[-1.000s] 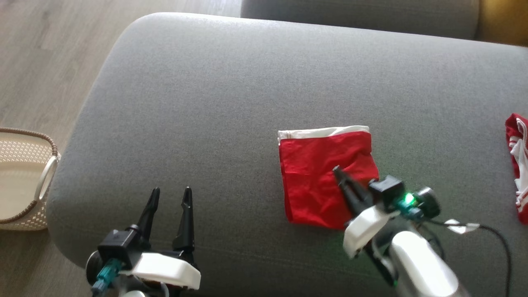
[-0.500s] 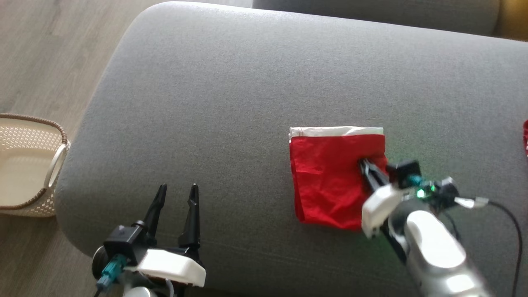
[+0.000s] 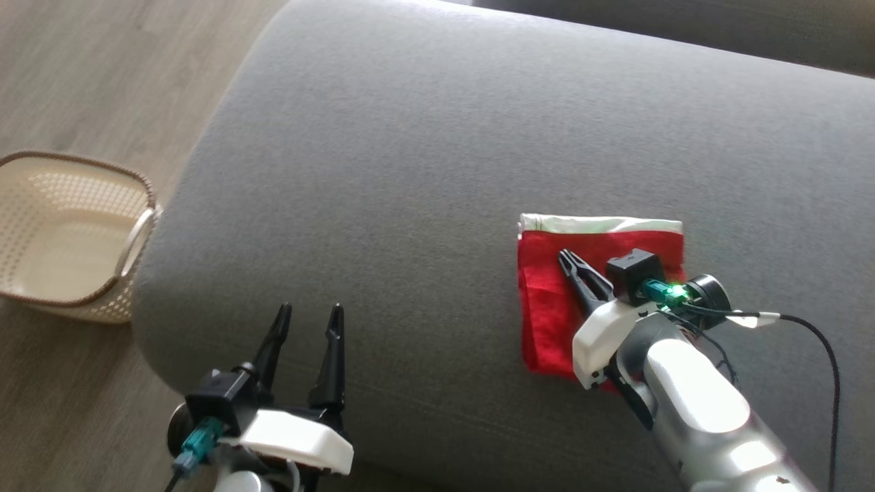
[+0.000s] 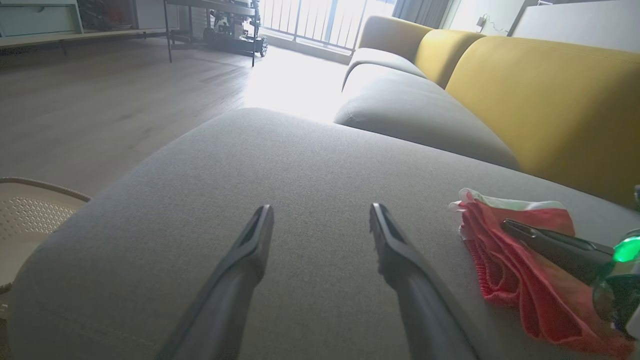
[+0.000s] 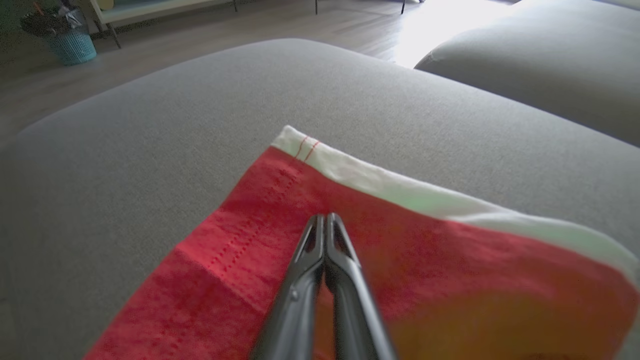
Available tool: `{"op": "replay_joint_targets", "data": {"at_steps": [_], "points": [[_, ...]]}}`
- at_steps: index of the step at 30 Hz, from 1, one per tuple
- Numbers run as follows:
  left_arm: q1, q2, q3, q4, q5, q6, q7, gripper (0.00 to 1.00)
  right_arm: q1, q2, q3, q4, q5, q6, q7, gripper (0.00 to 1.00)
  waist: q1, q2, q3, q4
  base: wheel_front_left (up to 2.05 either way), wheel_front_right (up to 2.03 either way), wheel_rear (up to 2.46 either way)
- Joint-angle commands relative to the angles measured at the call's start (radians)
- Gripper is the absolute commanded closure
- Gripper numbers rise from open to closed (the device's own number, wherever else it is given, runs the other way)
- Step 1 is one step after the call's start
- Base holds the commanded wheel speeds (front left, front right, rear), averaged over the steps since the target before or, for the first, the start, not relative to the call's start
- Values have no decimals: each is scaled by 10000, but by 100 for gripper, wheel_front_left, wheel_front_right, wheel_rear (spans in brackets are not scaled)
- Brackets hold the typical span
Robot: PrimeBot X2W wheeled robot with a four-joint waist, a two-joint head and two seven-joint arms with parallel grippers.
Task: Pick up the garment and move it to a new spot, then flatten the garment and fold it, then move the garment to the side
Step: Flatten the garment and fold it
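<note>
And the right gripper (image 3: 566,258) swings back again. A second ago its clenched fingers lay over the middle of the folded red garment (image 3: 547,314), half a second ago they had swept out to its right edge, and now the tip points toward 10 o'clock, just short of the white band (image 3: 601,224). The jaws are pressed tight together with nothing pinched between them, low over the cloth, though contact is hard to confirm. The garment's right edge bulged outward a second ago and now reads straight, so these passes look like smoothing, not a grasp. The garment sits at 4 o'clock on the grey cushion (image 3: 410,171), much where it was. The head has turned, which is why the basket (image 3: 102,311) at 9 o'clock slid inward. The left gripper (image 3: 310,311) at 7 o'clock is spread wide and empty, unchanged. My read: the fold is done, and the move to the side is not yet begun.
</note>
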Motion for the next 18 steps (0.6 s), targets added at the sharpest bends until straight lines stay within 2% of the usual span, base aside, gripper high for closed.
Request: {"op": "replay_joint_targets", "data": {"at_steps": [1,6,11,18], "points": [[-510,3,246,-297,-54,19,-53,0,-462,124,139,-36,-119,-4,-94,100,0,0,66,203,0,0,0],[-502,3,281,-274,-45,61,-53,0,-610,124,-132,453,62,-4,-94,100,0,0,78,361,0,0,0],[-401,3,491,-305,-61,159,-53,0,-455,124,-533,-860,251,-4,-94,100,0,0,-78,56,0,0,0],[-291,3,921,-445,24,124,-53,0,317,124,-1478,-2449,106,-4,-95,100,0,0,-578,-892,0,0,0]]}}
